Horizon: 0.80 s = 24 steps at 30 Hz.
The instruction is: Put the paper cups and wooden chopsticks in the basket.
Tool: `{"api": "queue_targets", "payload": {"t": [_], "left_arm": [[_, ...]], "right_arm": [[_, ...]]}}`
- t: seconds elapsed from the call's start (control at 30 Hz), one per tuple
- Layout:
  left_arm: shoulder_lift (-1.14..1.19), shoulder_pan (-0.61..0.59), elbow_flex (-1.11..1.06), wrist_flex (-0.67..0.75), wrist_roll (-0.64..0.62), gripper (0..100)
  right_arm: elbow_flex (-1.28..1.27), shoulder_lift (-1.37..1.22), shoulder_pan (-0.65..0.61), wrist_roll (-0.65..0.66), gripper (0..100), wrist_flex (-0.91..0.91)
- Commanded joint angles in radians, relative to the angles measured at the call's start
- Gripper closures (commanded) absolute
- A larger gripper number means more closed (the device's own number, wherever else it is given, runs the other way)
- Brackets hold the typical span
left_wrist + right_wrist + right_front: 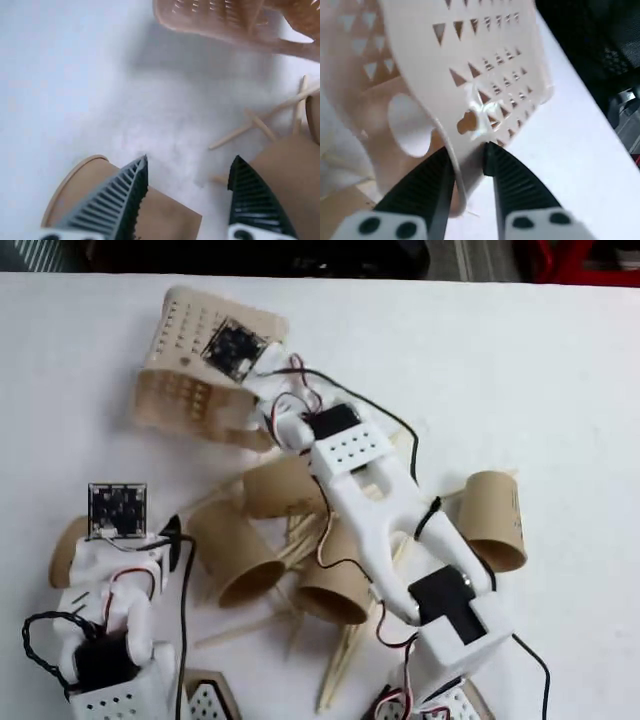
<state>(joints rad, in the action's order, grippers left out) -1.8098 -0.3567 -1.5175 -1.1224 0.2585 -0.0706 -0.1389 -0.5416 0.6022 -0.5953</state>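
Upper left of the high view: beige perforated basket (185,390) sat tilted, its wall clamped by the right gripper (467,150). Centre: brown paper cups (240,550) and pale chopsticks (340,665) lay scattered. The left gripper (190,159) hung spread apart over one cup.

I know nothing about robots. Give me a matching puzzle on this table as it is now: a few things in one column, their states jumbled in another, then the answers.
Things
1. left gripper
2. right gripper
3. chopsticks
4. basket

States
A. tilted, at the far side of the table
B. open, over a paper cup lying on its side
C. scattered loose on the table
D. shut on the basket's wall

Pairs: 1-B, 2-D, 3-C, 4-A
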Motion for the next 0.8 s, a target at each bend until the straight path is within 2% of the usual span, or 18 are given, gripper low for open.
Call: {"api": "queue_targets", "payload": {"t": [0.0, 0.13, 0.5, 0.77], "left_arm": [[-0.013, -0.007, 0.005, 0.020, 0.012, 74], [-0.013, -0.007, 0.005, 0.018, 0.012, 74], [-0.013, -0.007, 0.005, 0.018, 0.012, 74], [-0.013, -0.007, 0.003, 0.018, 0.012, 74]], "right_arm": [[0.100, 0.077, 0.048, -0.032, 97.9, 0.005], [0.230, 0.071, 0.127, -0.101, 97.9, -0.058], [0.543, 0.071, 0.269, -0.097, 97.9, -0.358], [0.563, 0.070, 0.378, 0.029, 97.9, -0.441]]}}
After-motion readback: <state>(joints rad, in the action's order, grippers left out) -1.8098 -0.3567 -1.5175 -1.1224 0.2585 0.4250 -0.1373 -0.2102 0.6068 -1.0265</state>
